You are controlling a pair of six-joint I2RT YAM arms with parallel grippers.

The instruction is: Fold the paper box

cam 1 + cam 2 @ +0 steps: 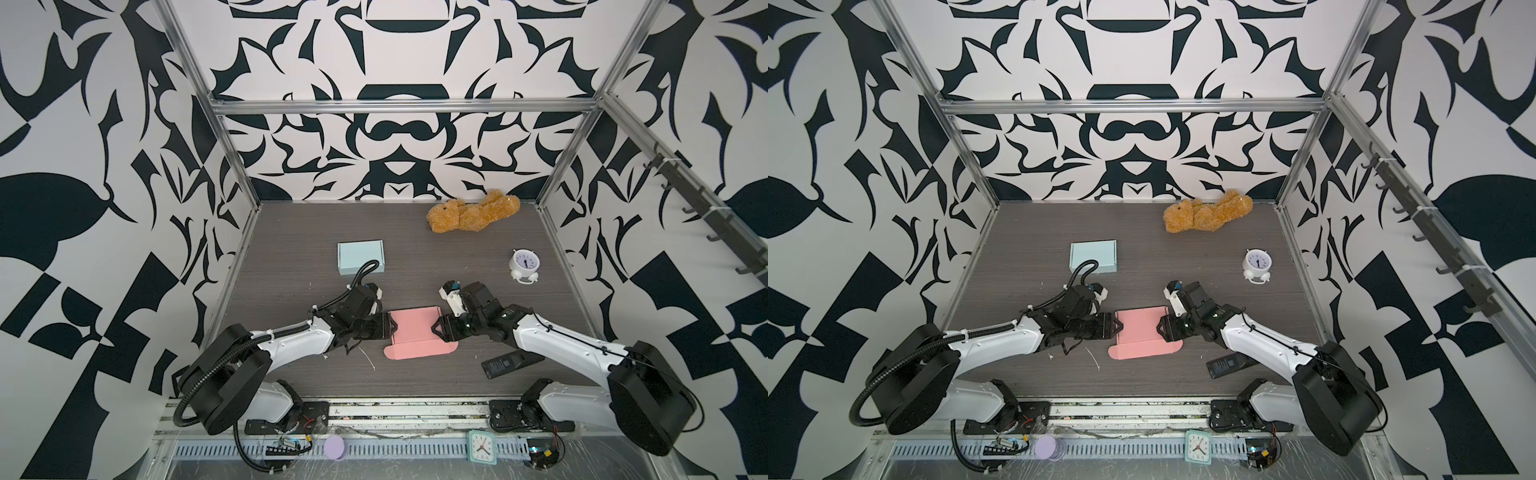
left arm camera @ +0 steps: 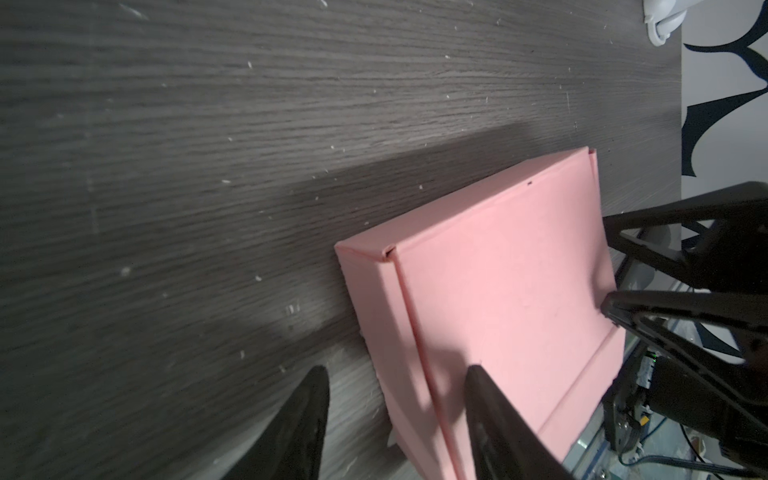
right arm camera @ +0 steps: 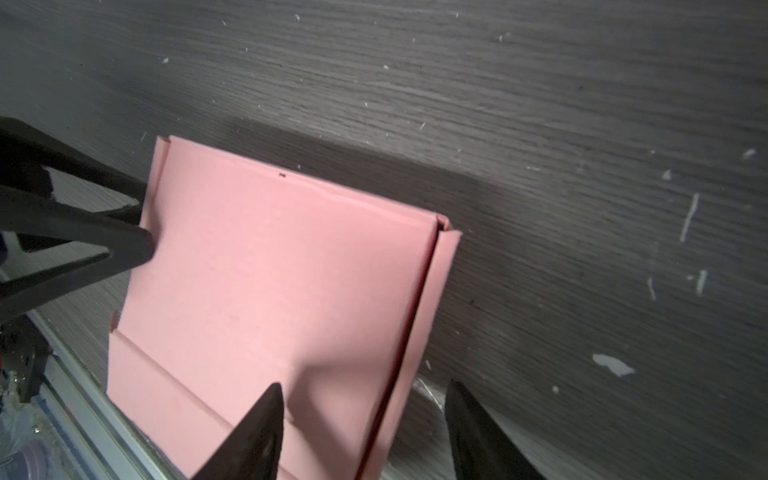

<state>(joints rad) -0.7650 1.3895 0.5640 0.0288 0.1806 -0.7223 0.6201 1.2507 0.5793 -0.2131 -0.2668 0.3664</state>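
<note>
Pink rectangular paper box (image 1: 415, 332) lies flat between our left gripper (image 1: 394, 328) and right gripper (image 1: 434, 328), both equally near; each straddles one side flap, jaws apart, clamping nothing

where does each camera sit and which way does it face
top views: high over the arms' bases, looking down on the table; left arm and right arm show
left wrist: on the left arm, facing the pink box; left hand shows
right wrist: on the right arm, facing it from the other side; right hand shows
shared: every view shows the pink box
</note>
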